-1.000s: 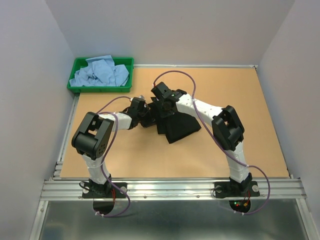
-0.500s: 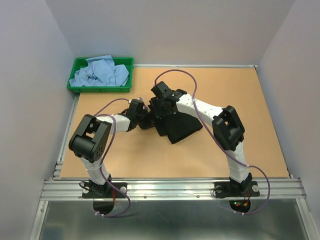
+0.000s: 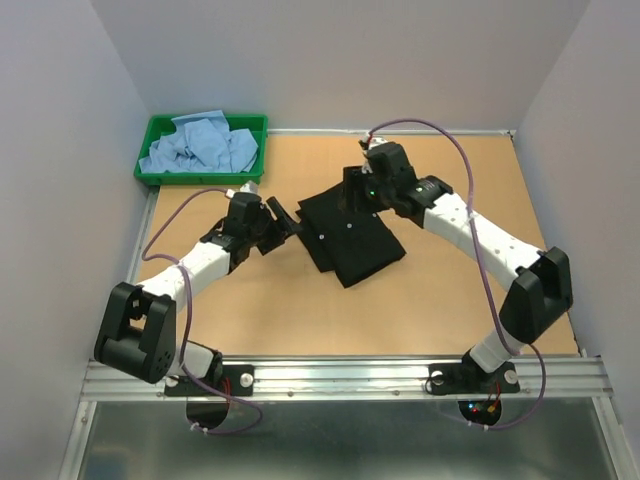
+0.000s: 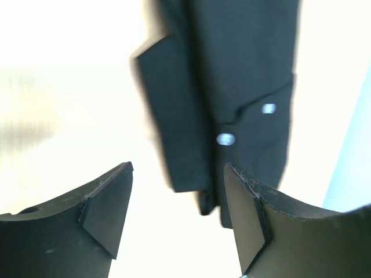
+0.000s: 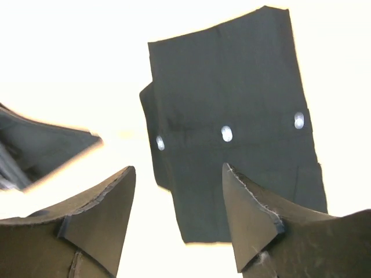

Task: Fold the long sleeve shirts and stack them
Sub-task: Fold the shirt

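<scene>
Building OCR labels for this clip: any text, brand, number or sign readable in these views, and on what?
None readable in any view.
The black shirt shows only plain pale buttons, no tag or print.
The green tray, the blue shirts in it and the table carry no lettering.

We find the folded shirt (image 3: 352, 238) lying flat on the table (image 3: 470, 300), around its middle and slightly toward the far side. The left gripper (image 3: 285, 221) sits just beside the shirt's left edge, and the right gripper (image 3: 357, 192) is at its far edge. Not far from these, in the far left corner, we see the tray (image 3: 200, 178), with a heap of shirts (image 3: 200, 145) lying in it.
</scene>
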